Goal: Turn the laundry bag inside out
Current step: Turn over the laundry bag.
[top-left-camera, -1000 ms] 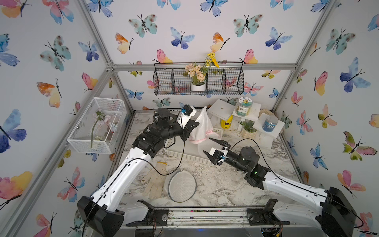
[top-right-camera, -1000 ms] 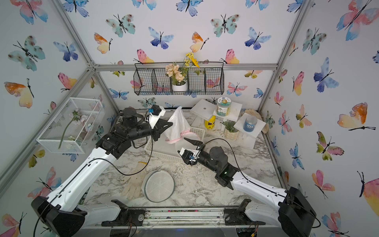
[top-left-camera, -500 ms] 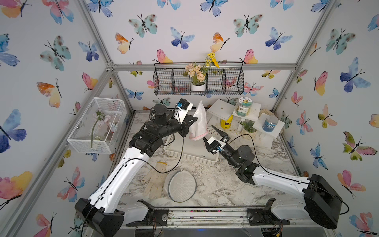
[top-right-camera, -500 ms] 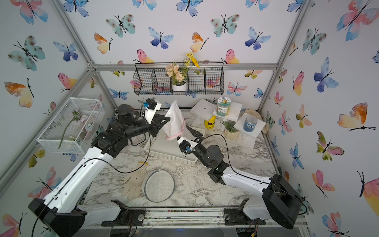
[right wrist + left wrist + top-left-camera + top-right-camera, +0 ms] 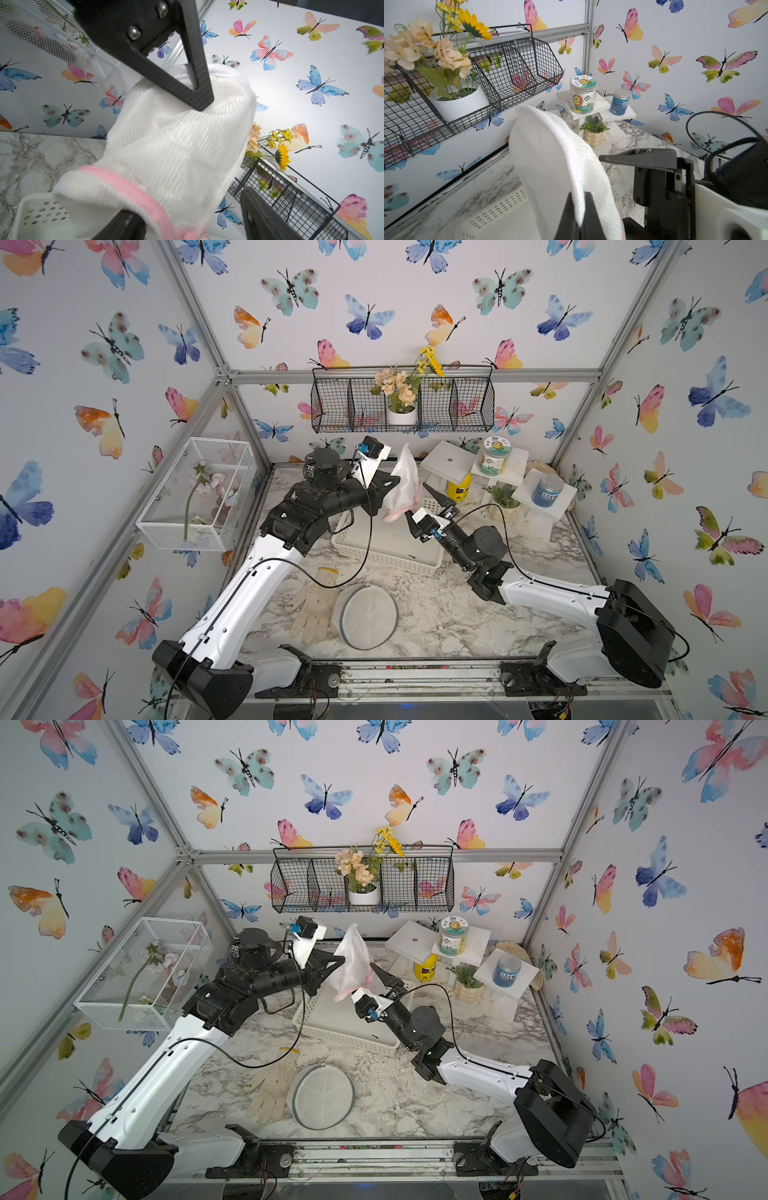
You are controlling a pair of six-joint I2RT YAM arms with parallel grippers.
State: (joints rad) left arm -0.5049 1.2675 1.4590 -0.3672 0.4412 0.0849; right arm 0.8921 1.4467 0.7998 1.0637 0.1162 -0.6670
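The laundry bag (image 5: 402,483) (image 5: 352,963) is white mesh with a pink-trimmed mouth. It hangs in the air above the white basket, mouth downward. My left gripper (image 5: 388,486) (image 5: 337,964) (image 5: 579,197) is shut on a fold of the bag (image 5: 554,158) partway up its side. My right gripper (image 5: 417,504) (image 5: 365,984) (image 5: 187,205) is open just below it. The bag's lower end (image 5: 176,145) sits between its spread fingers, and the pink rim rests over one finger (image 5: 124,220). I cannot tell whether that finger is inside the mouth.
A white perforated basket (image 5: 390,547) stands under the bag. A round mesh bag (image 5: 368,616) and a cream glove (image 5: 313,610) lie near the front. White risers with jars (image 5: 492,456) stand back right, a black wire shelf (image 5: 332,406) hangs on the back wall, and a white mesh cage (image 5: 199,493) hangs left.
My right gripper has risen and moved back from above the table up to the bag's pink mouth. The left arm has lifted the bag slightly, still gripping it.
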